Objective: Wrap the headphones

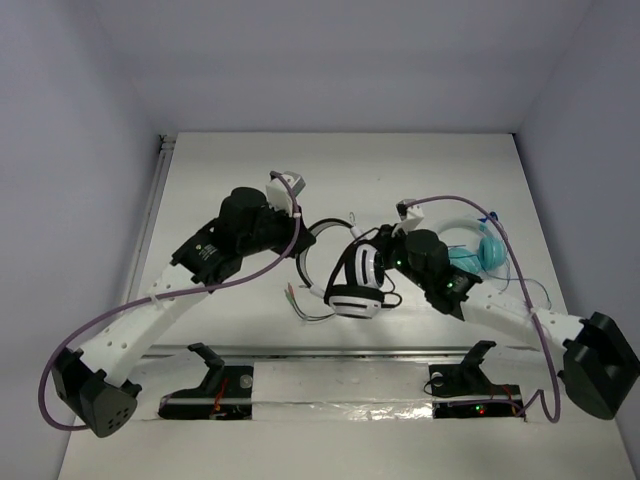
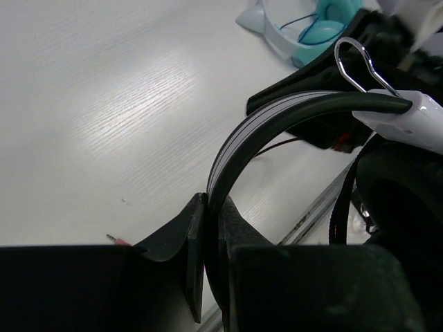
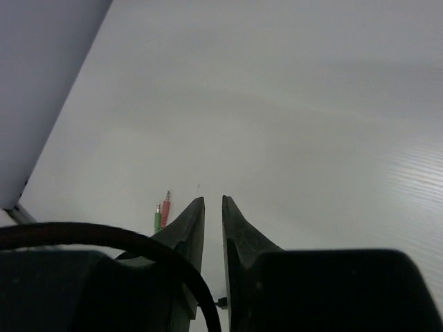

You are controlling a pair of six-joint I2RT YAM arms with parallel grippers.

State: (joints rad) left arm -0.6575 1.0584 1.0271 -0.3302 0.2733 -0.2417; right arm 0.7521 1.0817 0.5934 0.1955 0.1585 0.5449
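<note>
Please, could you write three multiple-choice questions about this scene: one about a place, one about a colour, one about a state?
1. Where do the teal headphones lie?
A. left of the left arm
B. right of the black-and-white headphones
C. at the near table edge

2. What colours are the two plugs?
A. blue and yellow
B. both white
C. green and red

3. What is the left gripper doing?
A. shut on the headband
B. open over bare table
C. shut on a plug

Answers: 1 B, the top view shows them on that side; 2 C, the right wrist view shows both colours; 3 A, the left wrist view shows the band pinched between the fingers.
</note>
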